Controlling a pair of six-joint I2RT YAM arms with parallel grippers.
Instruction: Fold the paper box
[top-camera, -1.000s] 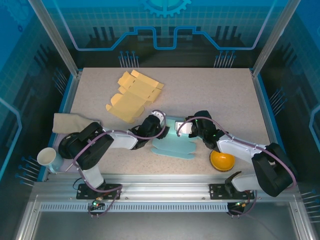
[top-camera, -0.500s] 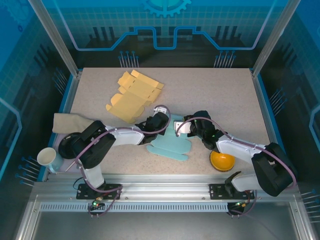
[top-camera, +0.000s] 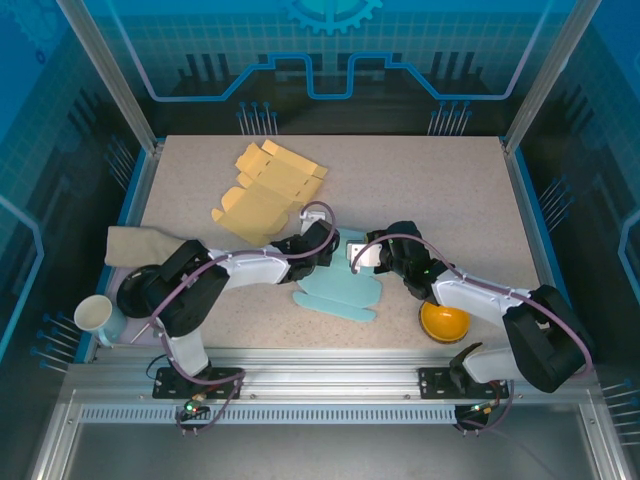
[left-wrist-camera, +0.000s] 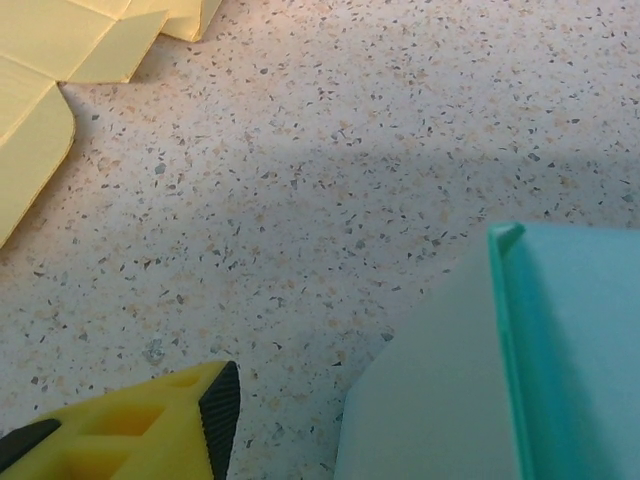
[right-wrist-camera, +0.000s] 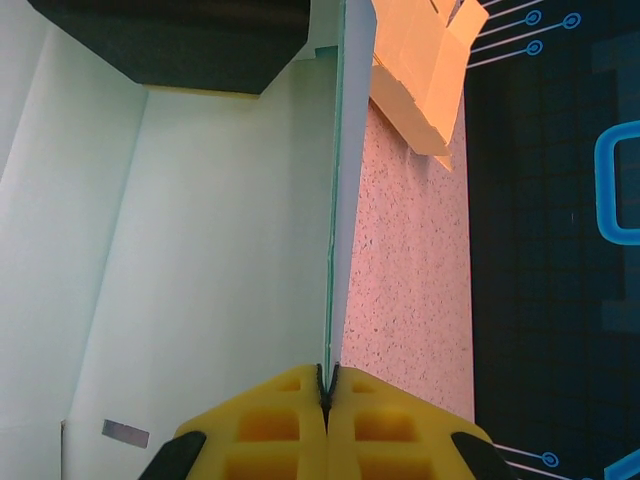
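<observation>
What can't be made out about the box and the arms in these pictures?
Left end effector: the left wrist view shows one finger; the other is hidden behind the teal panel, so open or shut is unclear.
Teal paper box: in the top view the left arm and right arm cover its far part.
Orange bowl: top view, the right arm covers its far rim.

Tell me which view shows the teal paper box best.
Top external: much of the teal box shows between both arms. Left wrist catches one corner. Right wrist sees a panel close up, its edge clamped in the right pincer.
</observation>
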